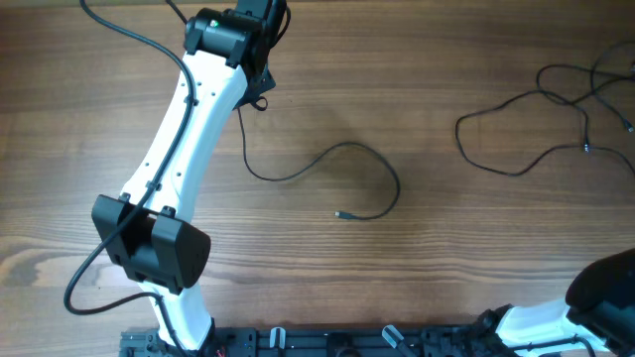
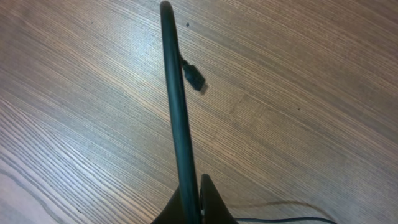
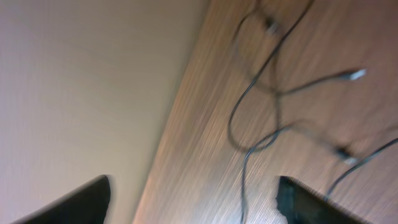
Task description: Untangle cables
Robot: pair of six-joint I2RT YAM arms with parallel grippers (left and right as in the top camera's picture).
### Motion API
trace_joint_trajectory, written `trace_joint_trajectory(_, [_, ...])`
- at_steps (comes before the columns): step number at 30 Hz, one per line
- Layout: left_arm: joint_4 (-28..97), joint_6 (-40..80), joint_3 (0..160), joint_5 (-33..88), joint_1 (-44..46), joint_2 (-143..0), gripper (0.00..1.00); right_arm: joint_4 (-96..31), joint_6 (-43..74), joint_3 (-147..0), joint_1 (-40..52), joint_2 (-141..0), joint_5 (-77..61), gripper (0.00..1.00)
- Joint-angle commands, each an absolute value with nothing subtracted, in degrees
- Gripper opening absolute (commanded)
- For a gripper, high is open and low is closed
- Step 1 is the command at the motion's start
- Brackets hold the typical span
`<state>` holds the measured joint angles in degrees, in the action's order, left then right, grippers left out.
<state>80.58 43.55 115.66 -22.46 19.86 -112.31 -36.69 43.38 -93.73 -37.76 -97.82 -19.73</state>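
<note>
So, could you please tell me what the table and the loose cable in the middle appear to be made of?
The table looks like wood or a wood-look laminate with a matte finish: brown streaky grain, no glare. The cable seems to have a black rubber or plastic jacket, since it lies in soft curves. Its plug tip shows pale, possibly metal.

A wooden table [image 1: 466, 268] with fine horizontal grain fills the overhead frame. In the right wrist view, a plain pale surface [image 3: 81, 87] lies beyond its edge, left side.
</note>
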Motion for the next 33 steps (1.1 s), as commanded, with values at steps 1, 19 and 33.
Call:
trace_joint_trajectory(1, [80.47, 42.78, 115.87, -22.59, 19.75, -110.67, 0.04, -40.27, 46.37, -91.64, -29.12, -97.65, -16.34, 0.8])
trace_joint_trajectory(19, [84.49, 42.81, 115.87, -22.33, 19.75, -110.67, 0.04, -38.68, 85.47, -83.7, -28.01, -113.27, 22.98, 0.88])
trace_joint_trajectory(33, [86.13, 42.81, 115.87, -21.91, 19.75, -110.67, 0.04, -33.5, 79.31, -83.7, -37.01, -120.79, 20.51, 0.72])
